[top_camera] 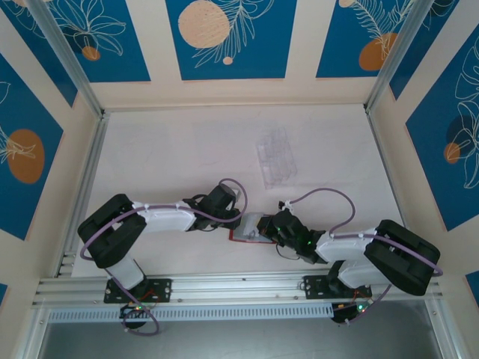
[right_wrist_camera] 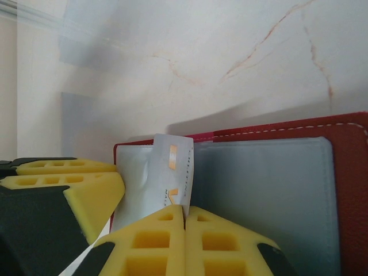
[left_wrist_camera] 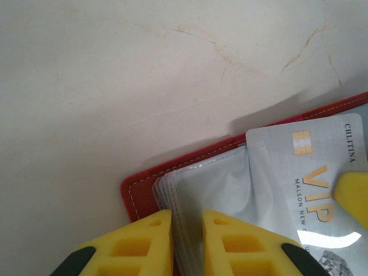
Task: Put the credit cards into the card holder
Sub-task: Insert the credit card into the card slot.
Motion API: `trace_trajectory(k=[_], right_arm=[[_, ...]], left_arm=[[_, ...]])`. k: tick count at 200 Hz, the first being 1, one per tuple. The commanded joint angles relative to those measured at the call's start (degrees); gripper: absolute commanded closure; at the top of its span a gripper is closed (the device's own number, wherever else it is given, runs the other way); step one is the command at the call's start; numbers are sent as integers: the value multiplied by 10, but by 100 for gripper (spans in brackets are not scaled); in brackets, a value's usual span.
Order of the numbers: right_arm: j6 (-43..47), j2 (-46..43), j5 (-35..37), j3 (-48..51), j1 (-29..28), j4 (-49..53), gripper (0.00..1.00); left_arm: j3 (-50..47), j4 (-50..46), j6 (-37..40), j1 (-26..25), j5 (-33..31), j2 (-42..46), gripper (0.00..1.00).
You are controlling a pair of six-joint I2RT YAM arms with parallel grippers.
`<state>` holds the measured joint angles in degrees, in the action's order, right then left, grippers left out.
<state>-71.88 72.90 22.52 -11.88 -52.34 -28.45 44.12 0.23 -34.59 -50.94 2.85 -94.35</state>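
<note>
The red card holder (top_camera: 241, 236) lies open on the table between my two grippers, pale grey inside (right_wrist_camera: 264, 190). My left gripper (left_wrist_camera: 187, 215) is shut on its stack of clear sleeves (left_wrist_camera: 192, 187), near the red corner (left_wrist_camera: 141, 195). My right gripper (right_wrist_camera: 185, 210) is shut on a silver credit card (right_wrist_camera: 171, 167) with a gold chip and VIP lettering. The card (left_wrist_camera: 305, 167) reaches over the sleeves of the holder's left half. Whether its end sits inside a sleeve I cannot tell. In the top view, the left gripper (top_camera: 241, 219) and right gripper (top_camera: 268, 226) almost meet over the holder.
A clear plastic tray (top_camera: 275, 157) lies farther back on the pale table (top_camera: 165, 149), right of centre. Aluminium rails (top_camera: 82, 187) border the table's sides and front. The left gripper's yellow fingers (right_wrist_camera: 86, 187) sit close beside the held card.
</note>
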Motion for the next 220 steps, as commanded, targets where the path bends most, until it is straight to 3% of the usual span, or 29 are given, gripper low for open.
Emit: trace_trajectory(k=[1, 129, 220], right_arm=[[-7, -3, -1, 11, -13, 80, 100], [-20, -20, 10, 21, -26, 139, 100], [26, 61, -32, -34, -22, 90, 100]], left_arm=[[-21, -66, -2, -8, -10, -35, 83], [-12, -68, -2, -8, -8, -46, 83], [-19, -57, -3, -10, -2, -47, 83]])
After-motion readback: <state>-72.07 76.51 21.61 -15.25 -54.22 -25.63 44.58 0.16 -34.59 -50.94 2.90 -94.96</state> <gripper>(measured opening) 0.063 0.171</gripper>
